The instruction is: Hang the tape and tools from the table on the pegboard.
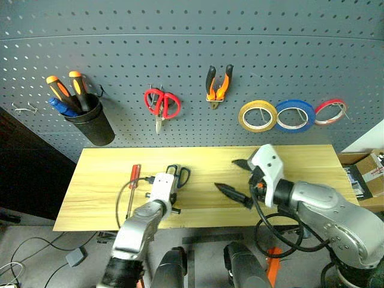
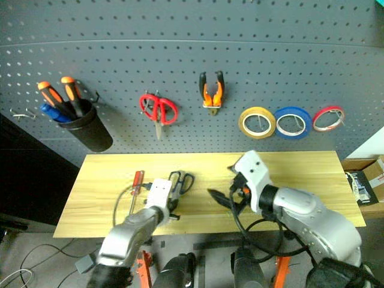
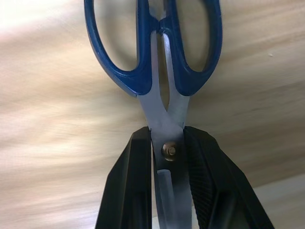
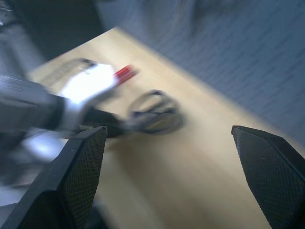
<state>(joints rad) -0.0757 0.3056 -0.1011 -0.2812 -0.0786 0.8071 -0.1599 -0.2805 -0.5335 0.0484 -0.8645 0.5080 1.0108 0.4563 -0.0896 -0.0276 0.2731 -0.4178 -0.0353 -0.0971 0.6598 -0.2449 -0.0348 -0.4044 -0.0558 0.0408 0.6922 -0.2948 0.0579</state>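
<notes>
1. Black plastic cup (image 1: 93, 125) hangs at the left of the dark blue-grey perforated pegboard (image 1: 192, 54), holding screwdrivers with orange-and-black handles (image 1: 67, 90).
2. Red-handled slim screwdriver (image 1: 133, 183) lies on the light yellowish wooden desk (image 1: 312, 165), at its left part, just left of the left gripper (image 3: 167, 157).
3. The left gripper's black fingers (image 3: 209, 181) are closed on the steel blades of the scissors with dark blue handles (image 3: 157, 52), gripping them at the pivot screw; the handles point toward the pegboard and lie close over the desk.
4. Red-handled scissors (image 1: 161, 105) hang on the pegboard above that spot, blades down.
5. Pliers with orange-and-black handles (image 1: 218, 86) hang further right on the pegboard, handles up.
6. The right gripper (image 1: 235, 178) hovers over the middle of the desk with its black fingers (image 4: 83, 167) spread wide and nothing between them.
7. Thin yellowish tape roll (image 1: 257, 116) hangs on a hook at the right of the pegboard, touching the blue tape ring (image 1: 294, 115), with the red tape ring (image 1: 330, 111) beside that.
8. Cardboard box (image 1: 372, 174) sits past the desk's right end.
</notes>
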